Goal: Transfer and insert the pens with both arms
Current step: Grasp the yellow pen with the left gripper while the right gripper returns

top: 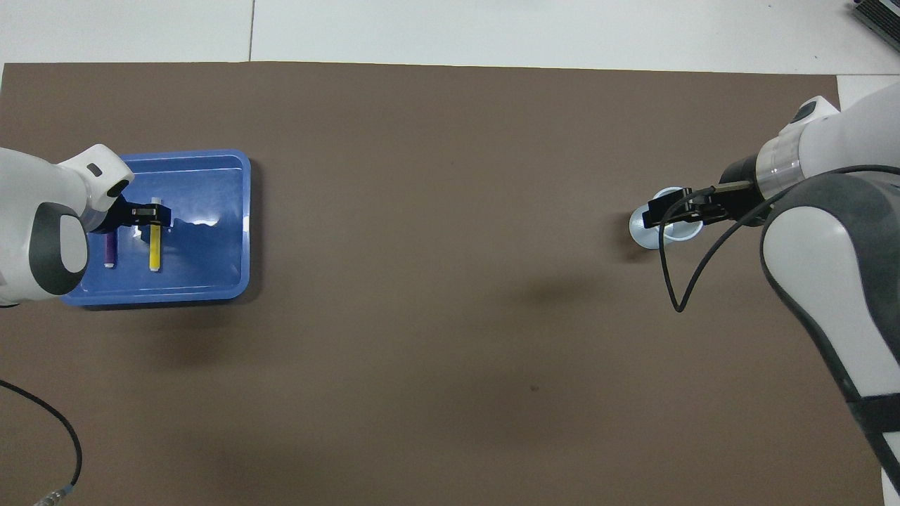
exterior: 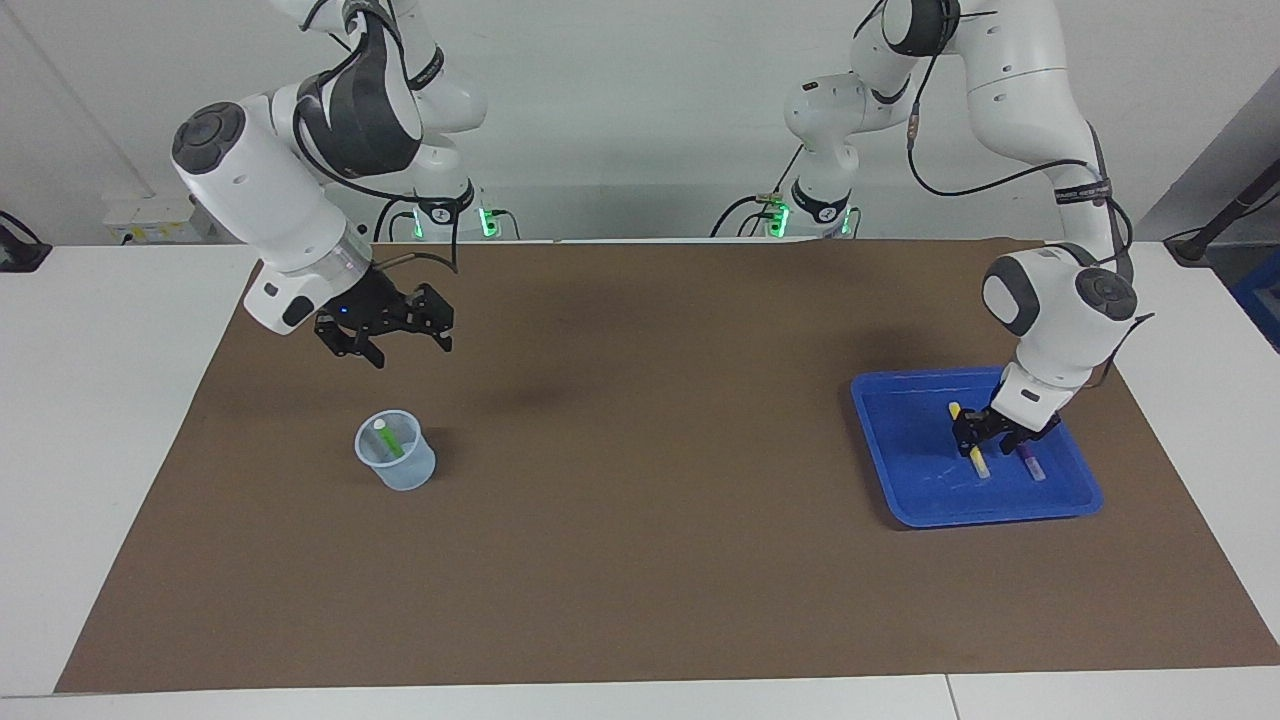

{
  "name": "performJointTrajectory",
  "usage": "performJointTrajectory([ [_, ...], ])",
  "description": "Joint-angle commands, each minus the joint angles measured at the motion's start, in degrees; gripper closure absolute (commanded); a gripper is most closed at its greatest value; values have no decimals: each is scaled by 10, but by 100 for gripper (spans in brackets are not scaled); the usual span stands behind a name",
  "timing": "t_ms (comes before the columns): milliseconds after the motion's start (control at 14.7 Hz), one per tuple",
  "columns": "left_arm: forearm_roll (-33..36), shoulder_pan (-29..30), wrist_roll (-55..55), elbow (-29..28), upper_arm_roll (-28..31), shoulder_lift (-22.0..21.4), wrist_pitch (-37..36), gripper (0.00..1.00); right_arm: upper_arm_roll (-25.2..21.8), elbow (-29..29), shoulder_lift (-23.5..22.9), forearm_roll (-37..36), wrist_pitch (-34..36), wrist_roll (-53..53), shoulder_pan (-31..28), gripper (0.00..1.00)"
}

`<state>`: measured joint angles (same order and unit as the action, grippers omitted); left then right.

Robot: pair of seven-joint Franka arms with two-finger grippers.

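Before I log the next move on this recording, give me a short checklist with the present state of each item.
1. Green pen in the clear cup: ok, it leans inside.
2. Right gripper clear of the cup: ok, raised over the mat, holding nothing.
3. Left gripper placed on a pen: ok, down in the blue tray at the yellow pen.
4. Yellow pen gripped: not yet.
5. Purple pen left alone: ok, lying in the tray beside the yellow one.
6. Cup upright: ok.
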<state>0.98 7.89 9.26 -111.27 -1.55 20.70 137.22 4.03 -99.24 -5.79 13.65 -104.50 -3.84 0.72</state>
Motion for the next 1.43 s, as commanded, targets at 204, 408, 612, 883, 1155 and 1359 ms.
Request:
performJointTrajectory([
  [204, 12, 5, 3, -23, -4, -24, -17, 50, 2, -3, 6, 14, 6, 28, 17, 0],
  [408, 12, 3, 3, -22, -4, -24, -17, 55, 1, -3, 6, 24, 8, 28, 17, 0],
  [612, 12, -1, 1, -25, -4, -25, -17, 55, 1, -3, 6, 43, 8, 37, 17, 0],
  [883, 12, -1, 1, -26, -4, -25, -16, 58, 9, -3, 7, 44, 9, 75, 33, 0],
  [1155, 12, -2, 3, -26, -4, -25, -17, 79, 10, -3, 7, 64, 3, 128, 53, 0],
  [1359, 12, -1, 3, -26, -4, -25, -17, 82, 11, -3, 8, 81, 1, 149, 58, 0],
])
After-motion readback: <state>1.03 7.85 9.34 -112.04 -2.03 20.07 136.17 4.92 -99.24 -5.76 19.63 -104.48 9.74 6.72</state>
